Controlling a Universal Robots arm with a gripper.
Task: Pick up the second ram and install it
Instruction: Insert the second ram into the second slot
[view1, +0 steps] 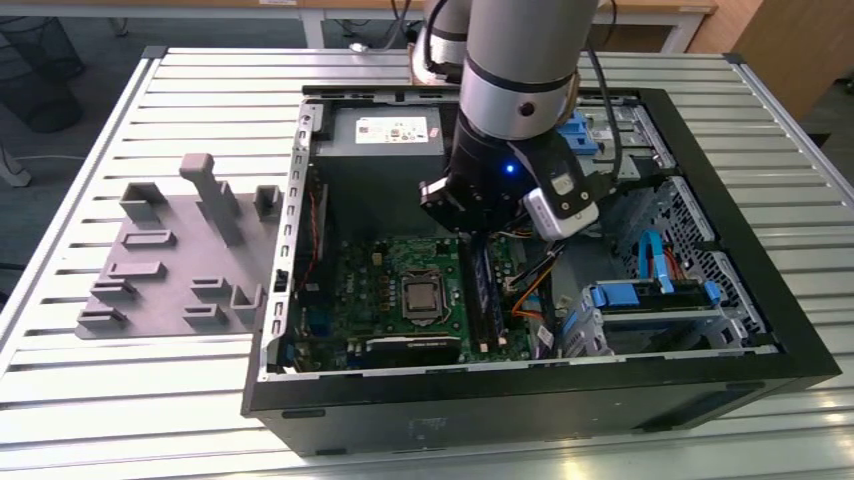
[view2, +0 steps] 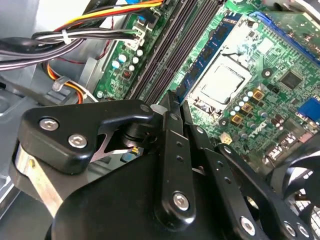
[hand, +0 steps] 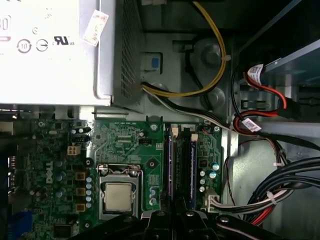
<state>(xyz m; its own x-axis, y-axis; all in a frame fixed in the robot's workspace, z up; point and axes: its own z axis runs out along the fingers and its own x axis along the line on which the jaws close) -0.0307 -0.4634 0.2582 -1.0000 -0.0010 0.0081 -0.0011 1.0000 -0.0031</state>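
A dark, narrow ram (view1: 486, 300) stands on edge in the slots to the right of the silver chip (view1: 422, 294) on the green motherboard (view1: 374, 270). In the first wrist view that ram (hand: 181, 165) runs between blue-edged slots. My gripper (view1: 470, 236) hangs inside the open computer case, right over the far end of the ram. Its black fingers (view2: 172, 107) are shut, nearly touching each other, with the tips at the end of the dark slots (view2: 172, 55). Whether they pinch the stick or only touch it is hidden. The gripper (hand: 173, 216) is at the edge of the first wrist view.
The black case wall (view1: 534, 385) rings the board. A silver power supply (view1: 380, 130) sits at the far end, with cable bundles (hand: 280, 190) and a blue-clipped drive cage (view1: 654, 300) on the exterior view's right. A grey tray (view1: 160, 270) with upright blocks lies at the left.
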